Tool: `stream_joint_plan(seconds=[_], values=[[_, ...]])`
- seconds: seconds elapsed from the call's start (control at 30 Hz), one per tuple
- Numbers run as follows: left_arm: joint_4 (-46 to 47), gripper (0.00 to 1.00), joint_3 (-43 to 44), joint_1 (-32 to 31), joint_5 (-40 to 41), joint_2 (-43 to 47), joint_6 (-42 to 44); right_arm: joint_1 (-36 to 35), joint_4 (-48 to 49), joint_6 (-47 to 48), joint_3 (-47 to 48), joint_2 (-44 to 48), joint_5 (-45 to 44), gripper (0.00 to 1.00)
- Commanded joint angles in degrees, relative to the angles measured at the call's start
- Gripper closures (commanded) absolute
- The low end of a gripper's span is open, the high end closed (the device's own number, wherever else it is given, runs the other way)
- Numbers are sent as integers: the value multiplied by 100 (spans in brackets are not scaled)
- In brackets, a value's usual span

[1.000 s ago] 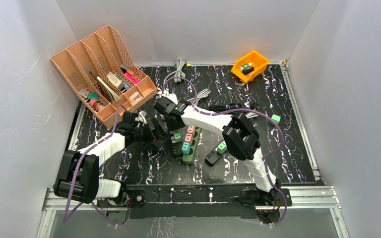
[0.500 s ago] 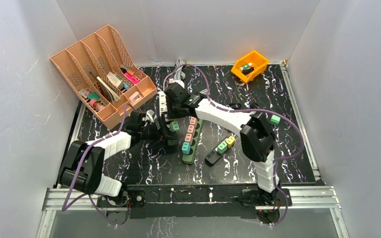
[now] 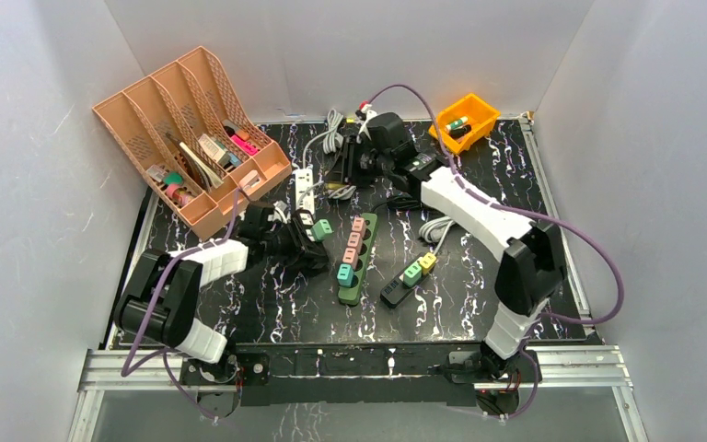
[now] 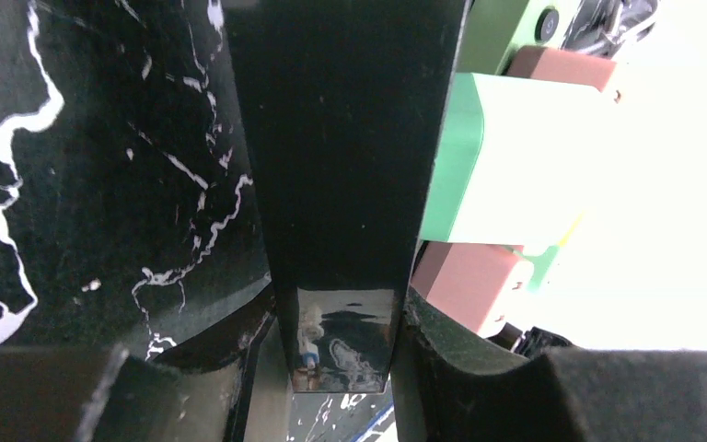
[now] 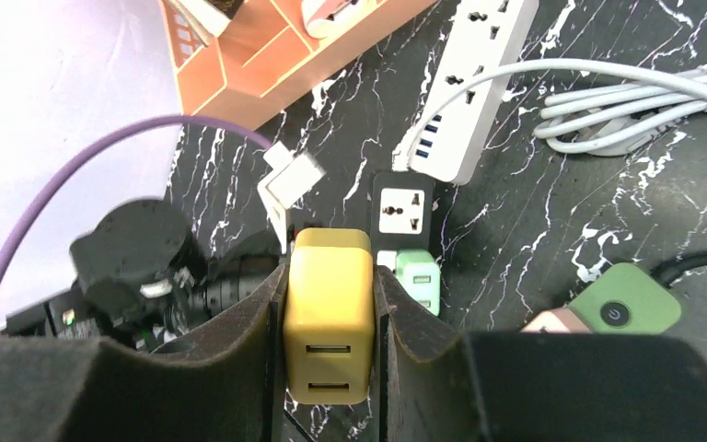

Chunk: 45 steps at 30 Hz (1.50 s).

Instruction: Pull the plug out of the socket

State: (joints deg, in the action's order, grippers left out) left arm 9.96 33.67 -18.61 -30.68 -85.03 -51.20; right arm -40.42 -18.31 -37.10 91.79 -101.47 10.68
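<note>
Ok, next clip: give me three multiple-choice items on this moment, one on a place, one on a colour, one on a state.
1. Where does the orange bin sit?
A) near left corner
B) far right corner of the table
C) middle of the table

2. What colour is the plug in the right gripper?
A) pink
B) white
C) yellow

3. How is that plug?
A) held clear of the black power strip
B) seated in a socket
C) lying flat on the table

Answers:
1 B, the top view shows it at the far right.
2 C, the right wrist view shows yellow between the fingers.
3 A, the strip lies beyond it with a bare socket.
</note>
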Motion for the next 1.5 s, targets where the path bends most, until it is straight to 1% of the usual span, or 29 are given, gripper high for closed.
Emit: stream_joint_plan(seconds=[0.0, 0.07, 0.17, 0.27, 0.33, 0.4, 0.53, 0.67, 0.73, 0.8, 0.87, 1.03, 1.07, 1.1, 1.13, 1.2, 1.27, 1.3, 1.33, 1.4, 1.47], values=[[-441, 100, 666, 53, 365, 14, 402, -10, 351, 614, -525, 751, 478, 100], [-666, 100, 970, 116, 451, -67, 635, -19, 728, 707, -1208, 1026, 905, 100], [-967, 100, 1482, 292, 513, -235, 903, -36, 1253, 681, -2086, 1468, 1146, 100], [-1117, 100, 1950, 520, 544, -396, 1068, -276, 1374, 801, -2655, 1819, 932, 100], [-1227, 100, 2251, 677, 510, -540, 1161, -624, 1491, 866, -2944, 1962, 591, 100], [-1326, 100, 2546, 798, 388, -687, 1239, -1031, 1660, 852, -3085, 1915, 253, 100], [-1558, 100, 3144, 953, 176, -869, 1397, -1542, 2424, 398, -3031, 1316, -2, 100], [-1967, 100, 3697, 1020, 88, -976, 1660, -1674, 3254, -219, -2731, 294, -336, 100], [-2119, 100, 3898, 1051, 90, -990, 1743, -1684, 3405, -430, -2302, -466, -221, 100], [-2230, 100, 4053, 1092, 40, -991, 1909, -1691, 3651, -680, -1868, -1157, 83, 100], [-2737, 100, 4386, 1128, 292, -991, 2178, -1689, 3932, -880, -1610, -1616, 120, 100], [-2811, 100, 4448, 1294, 435, -705, 2283, -1688, 4451, -1285, -959, -2484, 561, 100], [-2830, 100, 4466, 1312, 430, -673, 2289, -1688, 4496, -1338, -860, -2619, 619, 98], [-2840, 100, 4472, 1334, 411, -654, 2290, -1688, 4509, -1368, -768, -2732, 688, 91], [-2841, 100, 4473, 1348, 388, -628, 2283, -1688, 4506, -1383, -688, -2819, 772, 79], [-2830, 100, 4451, 1383, 363, -588, 2264, -1688, 4389, -1297, -652, -2848, 766, 49], [-2831, 100, 4439, 1426, 352, -547, 2263, -1688, 4235, -1105, -816, -2632, 552, 26], [-2832, 100, 4430, 1444, 352, -531, 2271, -1689, 4117, -893, -921, -2450, 360, 10], [-2828, 100, 4422, 1468, 360, -518, 2274, -1688, 3984, -683, -1058, -2263, 150, 2], [-2817, 100, 4401, 1491, 377, -486, 2268, -1641, 3745, -313, -1240, -1787, -102, 2], [-2793, 100, 4367, 1487, 387, -466, 2251, -1466, 3605, -110, -1457, -1359, -168, 2]])
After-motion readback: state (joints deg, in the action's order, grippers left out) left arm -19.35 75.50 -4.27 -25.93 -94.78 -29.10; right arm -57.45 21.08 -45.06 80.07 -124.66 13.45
